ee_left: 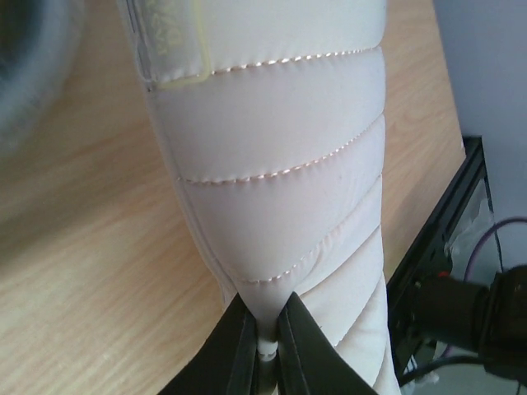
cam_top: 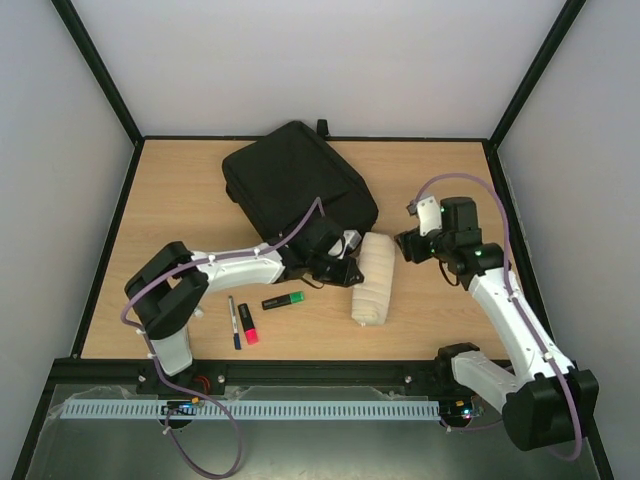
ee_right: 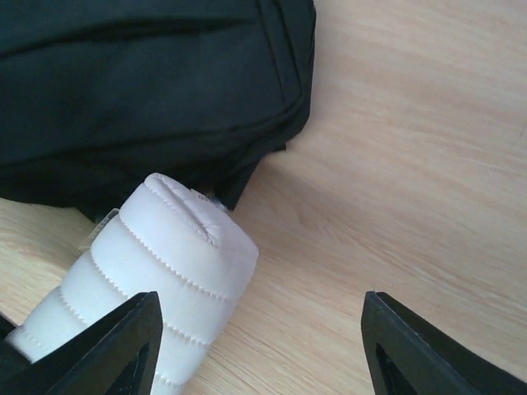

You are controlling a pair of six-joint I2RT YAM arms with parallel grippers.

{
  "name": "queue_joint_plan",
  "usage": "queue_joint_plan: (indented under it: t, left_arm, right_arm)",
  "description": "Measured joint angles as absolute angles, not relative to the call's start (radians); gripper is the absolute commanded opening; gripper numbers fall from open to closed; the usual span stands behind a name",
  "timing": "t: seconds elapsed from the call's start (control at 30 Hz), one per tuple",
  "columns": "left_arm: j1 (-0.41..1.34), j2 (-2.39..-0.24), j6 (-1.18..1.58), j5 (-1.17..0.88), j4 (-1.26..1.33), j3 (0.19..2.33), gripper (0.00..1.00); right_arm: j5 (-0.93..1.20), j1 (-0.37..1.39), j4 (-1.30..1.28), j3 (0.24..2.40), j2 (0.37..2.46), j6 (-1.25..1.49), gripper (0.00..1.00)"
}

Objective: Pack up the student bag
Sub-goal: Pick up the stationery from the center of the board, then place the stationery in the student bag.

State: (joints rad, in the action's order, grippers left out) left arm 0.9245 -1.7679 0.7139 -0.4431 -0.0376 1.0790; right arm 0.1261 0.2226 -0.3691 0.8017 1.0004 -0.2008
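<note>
The student bag (cam_top: 295, 185) is a large black backpack lying flat at the back middle of the table; its corner fills the top left of the right wrist view (ee_right: 140, 82). A white quilted pouch (cam_top: 373, 280) lies just in front of its right corner. My left gripper (cam_top: 352, 264) is shut on a pinched fold of the pouch (ee_left: 280, 164), the jaws tight on the fabric (ee_left: 265, 325). My right gripper (cam_top: 405, 245) hovers open at the pouch's far end (ee_right: 165, 263), its fingers spread wide (ee_right: 259, 329) with nothing between them.
A green highlighter (cam_top: 284, 300), a pink highlighter (cam_top: 248, 323) and a dark pen (cam_top: 234, 320) lie on the wood near the front, left of the pouch. A black frame rail (ee_left: 445, 239) borders the table.
</note>
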Motion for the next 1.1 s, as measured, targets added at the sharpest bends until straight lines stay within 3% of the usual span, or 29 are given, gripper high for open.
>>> queue_joint_plan:
  t: [0.07, 0.3, 0.5, 0.7, 0.8, 0.97, 1.03, 1.1]
  left_arm:
    - [0.913, -1.757, 0.718, -0.421, -0.018, 1.086, 0.03]
    - [0.880, -1.607, 0.753, -0.287, 0.054, 1.041, 0.02]
    - [0.869, -1.462, 0.830, -0.184, 0.202, 0.934, 0.02]
    - [0.869, -1.452, 0.869, -0.164, 0.277, 0.928, 0.02]
    - [0.869, -1.452, 0.877, -0.166, 0.299, 0.928, 0.02]
    - [0.869, -1.454, 0.879, -0.179, 0.316, 0.929, 0.05]
    - [0.869, -1.455, 0.863, -0.183, 0.315, 0.933, 0.20]
    - [0.869, -1.461, 0.816, -0.186, 0.277, 0.958, 0.44]
  right_arm:
    - [0.170, 0.197, -0.396, 0.847, 1.004, -0.166, 0.80]
    - [0.399, 0.161, -0.487, 0.914, 1.057, -0.099, 0.88]
    - [0.636, 0.158, -0.519, 0.917, 1.115, -0.086, 0.88]
    - [0.846, 0.158, -0.528, 0.941, 1.168, -0.080, 0.88]
    - [0.929, 0.158, -0.528, 0.945, 1.195, -0.073, 0.74]
    - [0.975, 0.158, -0.525, 0.945, 1.219, -0.064, 0.42]
    - [0.973, 0.158, -0.525, 0.945, 1.219, -0.060, 0.36]
    - [0.965, 0.155, -0.525, 0.945, 1.219, -0.060, 0.32]
